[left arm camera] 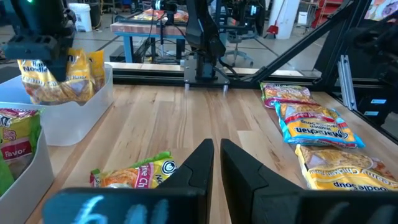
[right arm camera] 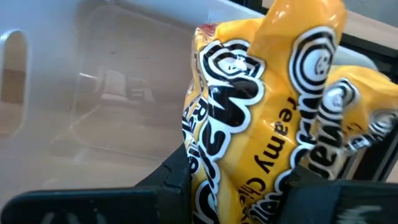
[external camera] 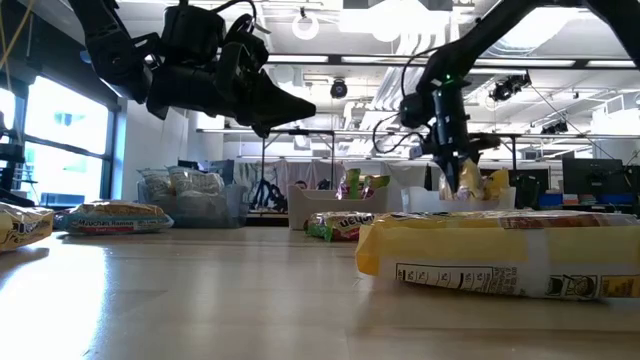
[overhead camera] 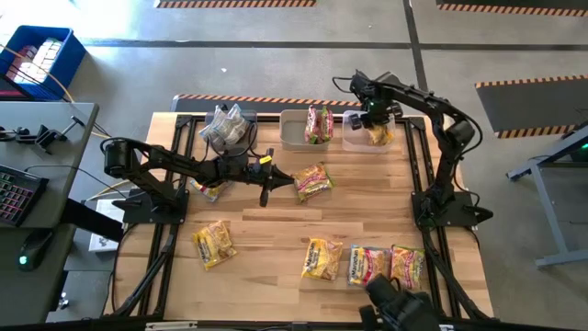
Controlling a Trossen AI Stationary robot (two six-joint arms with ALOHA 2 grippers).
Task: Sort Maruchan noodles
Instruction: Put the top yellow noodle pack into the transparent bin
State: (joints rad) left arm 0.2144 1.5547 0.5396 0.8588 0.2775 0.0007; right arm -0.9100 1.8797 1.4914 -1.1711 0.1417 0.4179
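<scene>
My right gripper (overhead camera: 375, 124) is at the far right of the table, shut on a yellow Maruchan noodle packet (overhead camera: 379, 136) over the right-hand clear bin (overhead camera: 354, 142). The middle bin (overhead camera: 292, 140) holds two red and green packets (overhead camera: 319, 124). The left bin (overhead camera: 225, 129) holds silvery packets. My left gripper (overhead camera: 266, 188) hovers shut and level above mid-table, just left of a yellow packet with a green edge (overhead camera: 312, 181) that lies flat. Several more packets lie flat along the near edge (overhead camera: 367, 265). My right gripper pinches the yellow packet by its upper end (left arm camera: 43, 62) between its two fingers (right arm camera: 177, 180), coming from above and pointing down. The crumpled packet hangs below the fingers inside the bin's opening (left arm camera: 81, 102). Whether its lower end touches the bin's floor I cannot tell.
One packet (overhead camera: 213, 244) lies near the left front, another (overhead camera: 209, 188) under the left arm. Three lie in a row at the right front (left arm camera: 317, 124). Bare wood lies between the bins and the near row. A dark camera mount (overhead camera: 395, 308) sits at the near edge.
</scene>
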